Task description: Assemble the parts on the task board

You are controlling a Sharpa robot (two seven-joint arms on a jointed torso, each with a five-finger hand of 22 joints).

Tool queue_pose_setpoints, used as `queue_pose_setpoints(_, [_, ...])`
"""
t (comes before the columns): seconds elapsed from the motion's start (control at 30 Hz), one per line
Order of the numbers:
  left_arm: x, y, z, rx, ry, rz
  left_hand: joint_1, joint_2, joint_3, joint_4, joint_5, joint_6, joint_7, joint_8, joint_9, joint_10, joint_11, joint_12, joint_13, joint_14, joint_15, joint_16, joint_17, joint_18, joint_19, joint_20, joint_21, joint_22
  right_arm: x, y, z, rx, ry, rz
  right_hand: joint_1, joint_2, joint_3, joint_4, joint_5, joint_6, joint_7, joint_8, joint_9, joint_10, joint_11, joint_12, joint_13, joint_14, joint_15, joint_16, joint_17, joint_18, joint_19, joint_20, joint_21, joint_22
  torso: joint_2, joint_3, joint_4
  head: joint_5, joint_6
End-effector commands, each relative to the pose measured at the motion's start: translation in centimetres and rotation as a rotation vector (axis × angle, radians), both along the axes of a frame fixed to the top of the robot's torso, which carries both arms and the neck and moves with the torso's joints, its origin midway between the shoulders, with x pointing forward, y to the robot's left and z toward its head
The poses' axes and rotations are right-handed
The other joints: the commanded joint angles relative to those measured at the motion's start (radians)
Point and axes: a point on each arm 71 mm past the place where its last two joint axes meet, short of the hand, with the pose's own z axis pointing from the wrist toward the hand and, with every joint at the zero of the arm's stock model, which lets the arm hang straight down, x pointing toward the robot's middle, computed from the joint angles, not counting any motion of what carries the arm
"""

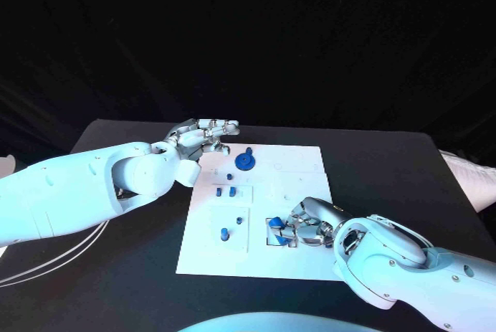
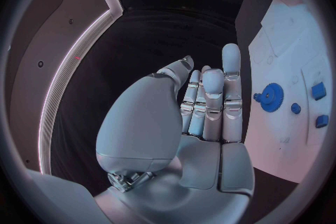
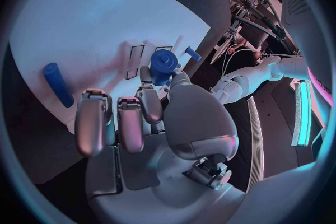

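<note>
— Two hands, but which one is actually on the job?

— The right hand [image 1: 306,224], I'd say. Take the board [image 1: 294,167] as a clock face read from the robot's side. That hand sits at about five o'clock, with its fingers curled down over a blue knob [image 1: 276,228]. The right wrist view has the knob [image 3: 164,61] right at the fingertips [image 3: 146,76].

— Pinching it?

— I can't tell. The fingers are bent in close and seem to touch it, but whether they've got hold of it is hidden from where I'm looking.

— And the left hand [image 1: 203,140]?

— It's up at eleven o'clock, just off the board's far corner. Its fingers are out straight, side by side, and there's nothing in them. The gear [image 1: 244,160] at twelve is the part nearest to it.

— So what does the next move hang on?

— My guess is the knob, and which way it has to go. It lies on the nine o'clock side of the right hand, just beside the fingers, and the left hand is well away from it. So the right arm is the one to finish that piece.

— Is that a loose peg [image 1: 226,234] over at seven?

— Yes, it's standing upright on the board. From the right hand it lies towards nine o'clock, past the knob. I'd reckon that's a later step and would need a sideways reach.
</note>
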Motion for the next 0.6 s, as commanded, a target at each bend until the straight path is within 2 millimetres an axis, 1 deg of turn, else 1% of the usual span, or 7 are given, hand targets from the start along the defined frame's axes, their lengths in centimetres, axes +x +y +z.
queue_pose_setpoints(0.03, [-0.08,-0.27,0.13,-0.009,-0.008,-0.02,-0.008,0.001,0.005,0.002,0.001,-0.007,0.0,0.006,0.0,-0.007,-0.001,0.004,0.0,-0.007,0.001,-0.003,-0.001,0.01,-0.007,0.001,-0.005,-0.001,-0.15,0.24,-0.22,-0.047,0.015,0.04,-0.009,-0.002,-0.007,-0.001,-0.004,0.02,-0.012,0.003,0.0,0.019,-0.024,-0.006,-0.016,0.083,-0.005,0.006,0.15,-0.009,0.006,-0.007,0.006,0.002,0.001,0.0005,0.0006,0.001,-0.001])
queue_pose_setpoints(0.13, [-0.09,-0.28,0.13,-0.009,-0.007,-0.021,-0.008,0.001,0.005,0.002,0.001,-0.007,0.0,0.006,0.0,-0.007,-0.001,0.004,0.0,-0.007,0.001,-0.003,-0.001,0.01,-0.007,0.001,-0.005,-0.001,-0.08,0.26,-0.25,-0.053,0.008,0.041,-0.015,-0.001,-0.013,-0.001,-0.01,0.019,-0.012,0.003,0.004,0.018,-0.024,-0.012,-0.02,0.083,-0.006,0.006,0.148,-0.009,0.005,-0.007,0.005,0.001,0.001,0.0004,0.0008,0.001,-0.001])
queue_pose_setpoints(0.2, [-0.09,-0.28,0.13,-0.009,-0.007,-0.021,-0.008,0.001,0.005,0.002,0.001,-0.007,0.0,0.006,0.0,-0.007,-0.001,0.004,0.0,-0.007,0.001,-0.003,-0.001,0.01,-0.007,0.001,-0.005,-0.001,0.0,0.23,-0.25,-0.056,0.001,0.039,-0.032,0.001,-0.027,-0.001,-0.045,0.018,-0.012,0.003,0.01,0.017,-0.024,-0.019,-0.024,0.082,-0.006,0.004,0.146,-0.008,0.004,-0.008,0.002,-0.003,0.0,0.0003,0.0003,0.002,0.0])
queue_pose_setpoints(0.27, [-0.09,-0.27,0.13,-0.009,-0.007,-0.021,-0.008,0.001,0.005,0.002,0.001,-0.007,0.0,0.006,0.0,-0.007,-0.001,0.004,0.0,-0.007,0.001,-0.003,-0.001,0.01,-0.007,0.001,-0.005,-0.001,0.1,0.19,-0.24,-0.057,-0.008,0.035,-0.063,0.001,-0.054,-0.001,-0.136,0.013,-0.012,0.002,0.02,0.011,-0.023,-0.037,-0.035,0.08,-0.006,0.0,0.139,-0.006,0.0,-0.008,-0.004,-0.012,0.0,0.0,0.0002,0.002,0.0])
queue_pose_setpoints(0.37, [-0.09,-0.27,0.13,-0.009,-0.007,-0.021,-0.008,0.001,0.005,0.002,0.001,-0.007,0.0,0.006,0.0,-0.007,-0.001,0.004,0.0,-0.007,0.001,-0.003,-0.001,0.01,-0.007,0.001,-0.005,-0.001,0.18,0.19,-0.17,-0.054,-0.021,0.03,-0.112,-0.013,-0.095,-0.001,-0.255,0.005,-0.008,0.0,0.031,-0.003,-0.02,-0.072,-0.061,0.079,-0.004,-0.004,0.133,-0.004,-0.005,-0.006,-0.011,-0.022,0.001,0.0001,0.0001,0.002,0.0])
queue_pose_setpoints(0.43, [-0.09,-0.26,0.13,-0.009,-0.007,-0.021,-0.008,0.001,0.005,0.002,0.001,-0.007,0.0,0.006,0.0,-0.007,-0.001,0.004,0.0,-0.007,0.001,-0.003,-0.001,0.01,-0.007,0.001,-0.005,-0.001,0.19,0.22,-0.09,-0.051,-0.03,0.029,-0.146,-0.022,-0.115,0.0,-0.308,0.0,-0.007,-0.002,0.038,-0.007,-0.019,-0.085,-0.068,0.078,-0.002,-0.006,0.131,-0.004,-0.006,-0.004,-0.014,-0.024,0.001,0.0003,-0.0001,0.002,0.001])
queue_pose_setpoints(0.6, [-0.09,-0.23,0.13,-0.008,-0.006,-0.02,-0.008,0.001,0.005,0.002,0.001,-0.007,0.0,0.006,0.0,-0.007,-0.001,0.004,0.0,-0.007,0.001,-0.003,-0.001,0.01,-0.007,0.001,-0.005,-0.001,0.14,0.27,0.1,-0.051,-0.05,0.034,-0.197,-0.042,-0.127,0.002,-0.33,-0.003,-0.006,-0.002,0.048,-0.009,-0.018,-0.096,-0.074,0.078,-0.001,-0.006,0.131,-0.004,-0.006,-0.003,-0.015,-0.025,0.001,0.001,0.0001,0.001,0.001])
